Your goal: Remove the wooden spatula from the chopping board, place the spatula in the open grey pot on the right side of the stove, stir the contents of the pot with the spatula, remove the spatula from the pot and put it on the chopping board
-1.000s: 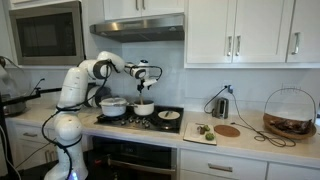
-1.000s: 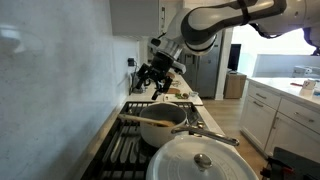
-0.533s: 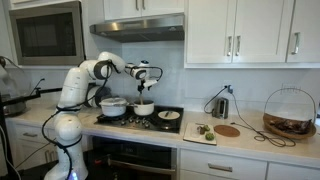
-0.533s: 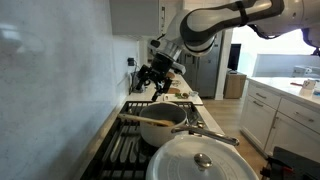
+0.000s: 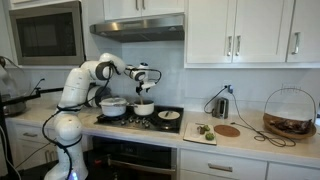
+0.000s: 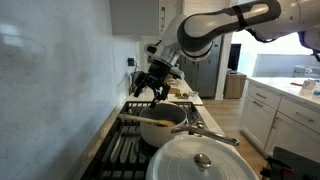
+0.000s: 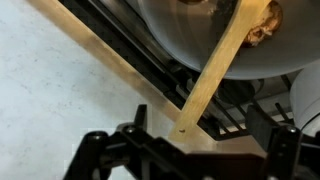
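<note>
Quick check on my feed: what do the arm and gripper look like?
The arm is glossy white, built of rounded, bulbous links with darker seams at the joints. The gripper is black and angular, with two fingers. No markings are legible.

A white robot arm [image 5: 88, 72] reaches over the stove [image 5: 140, 119], its gripper [image 5: 144, 84] hanging above the grey pot [image 5: 144, 108] (a taller pot [image 5: 113, 105] stands just beside it). The chopping board [image 5: 199, 132] lies on the counter [image 5: 250, 141] beside the stove.
</note>
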You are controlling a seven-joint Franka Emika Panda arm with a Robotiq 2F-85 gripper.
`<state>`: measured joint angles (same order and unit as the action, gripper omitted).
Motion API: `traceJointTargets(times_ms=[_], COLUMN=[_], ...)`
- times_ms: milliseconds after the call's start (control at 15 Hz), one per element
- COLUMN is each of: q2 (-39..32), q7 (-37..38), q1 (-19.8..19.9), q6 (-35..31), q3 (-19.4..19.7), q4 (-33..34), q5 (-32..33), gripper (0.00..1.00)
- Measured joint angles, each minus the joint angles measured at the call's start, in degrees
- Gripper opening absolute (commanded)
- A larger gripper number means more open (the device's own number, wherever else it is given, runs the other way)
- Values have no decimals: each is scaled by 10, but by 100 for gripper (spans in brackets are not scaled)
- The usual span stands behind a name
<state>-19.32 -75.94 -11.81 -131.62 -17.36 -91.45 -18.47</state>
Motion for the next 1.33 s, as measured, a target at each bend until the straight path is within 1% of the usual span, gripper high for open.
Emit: traceJointTargets(times_ms=[333,600,1333], q2=[-1,-9,-51], q7=[55,77,80], q1=[-3,-8,-10], q6=[0,0,-13], q3=[-14,-17,-28], q4=[0,0,0], q5=[-2,-2,-1], gripper=[100,100,100])
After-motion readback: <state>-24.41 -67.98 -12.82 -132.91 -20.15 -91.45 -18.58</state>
